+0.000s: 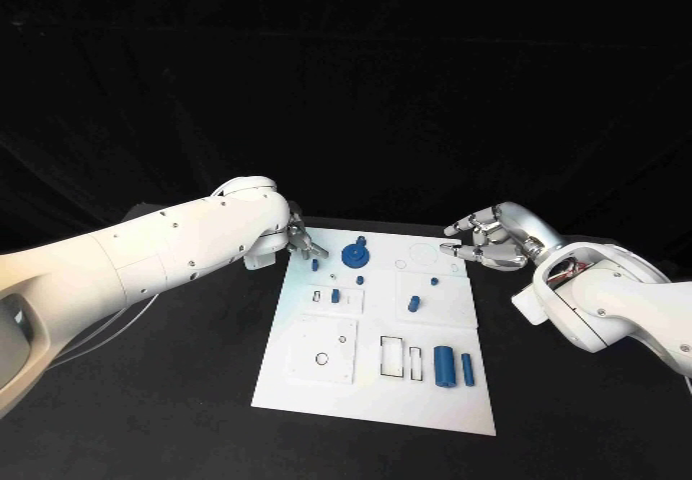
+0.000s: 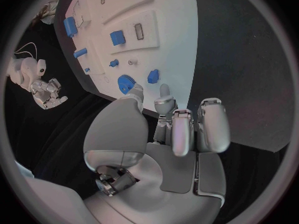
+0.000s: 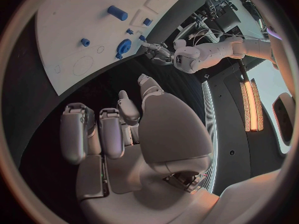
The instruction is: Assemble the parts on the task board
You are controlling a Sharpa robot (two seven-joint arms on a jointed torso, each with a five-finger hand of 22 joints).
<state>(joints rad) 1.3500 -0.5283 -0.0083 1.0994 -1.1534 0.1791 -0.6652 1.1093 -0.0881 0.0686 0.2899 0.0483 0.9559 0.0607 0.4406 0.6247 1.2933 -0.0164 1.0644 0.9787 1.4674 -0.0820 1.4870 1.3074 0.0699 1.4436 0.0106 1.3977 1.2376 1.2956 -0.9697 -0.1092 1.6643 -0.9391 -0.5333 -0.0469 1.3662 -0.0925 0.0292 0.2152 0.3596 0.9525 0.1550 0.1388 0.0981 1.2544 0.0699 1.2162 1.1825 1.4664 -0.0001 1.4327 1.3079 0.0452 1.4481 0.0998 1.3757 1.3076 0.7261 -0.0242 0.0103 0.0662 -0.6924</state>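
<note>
Hiding board (image 1: 378,400) corner: left hand (image 1: 299,240)

We count one white task board (image 1: 378,395) on the worktop (image 1: 173,420) and, on it, some eight blue parts: one gear (image 1: 356,258) near the far edge, two cylinders (image 1: 446,365) side by side towards the near right corner, the rest small pegs and blocks (image 1: 411,303). Two hands (image 1: 488,242) are over the far corners.

Black table (image 1: 173,400), dark backdrop, lit wall panel (image 3: 250,107)
</note>
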